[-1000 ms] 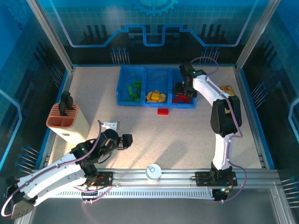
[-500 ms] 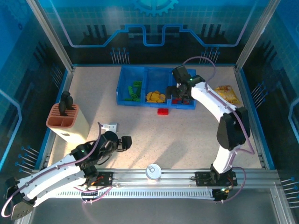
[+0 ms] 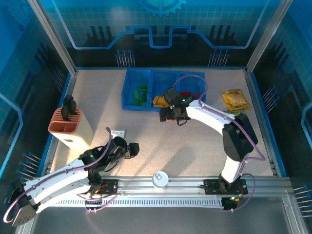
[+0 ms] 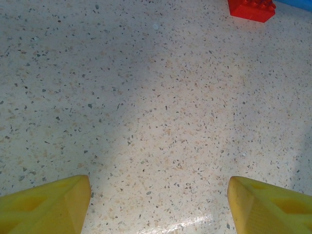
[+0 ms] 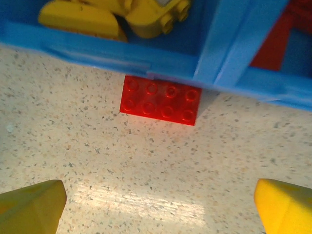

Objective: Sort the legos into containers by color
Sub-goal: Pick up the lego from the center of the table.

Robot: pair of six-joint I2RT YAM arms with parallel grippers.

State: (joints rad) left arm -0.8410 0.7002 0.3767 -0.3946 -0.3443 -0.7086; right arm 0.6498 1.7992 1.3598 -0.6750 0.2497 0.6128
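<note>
The blue tray [image 3: 130, 78] holds green legos [image 3: 140, 94] in its left compartment, yellow ones [image 3: 158, 101] in the middle and red ones [image 3: 187, 95] on the right. One red lego [image 5: 160, 100] lies flat on the table against the tray's front wall [image 5: 146, 58], with yellow legos [image 5: 112, 14] just behind that wall. My right gripper [image 5: 158, 209] [image 3: 168, 113] is open on the near side of this brick, nothing between its fingers. My left gripper [image 4: 158, 204] [image 3: 130, 148] is open over bare table, and the same red lego [image 4: 251, 9] lies far ahead of it.
A salmon ridged holder [image 3: 66, 124] with black handles stands at the left. A yellow snack packet [image 3: 235, 100] lies right of the tray. A small white piece [image 3: 118, 132] sits near the left gripper, and a white round knob [image 3: 160, 179] on the front rail.
My right arm has swung out of the red compartment, left and toward the near side, and is still moving by the red lego in front of the tray. The left arm has barely moved.
</note>
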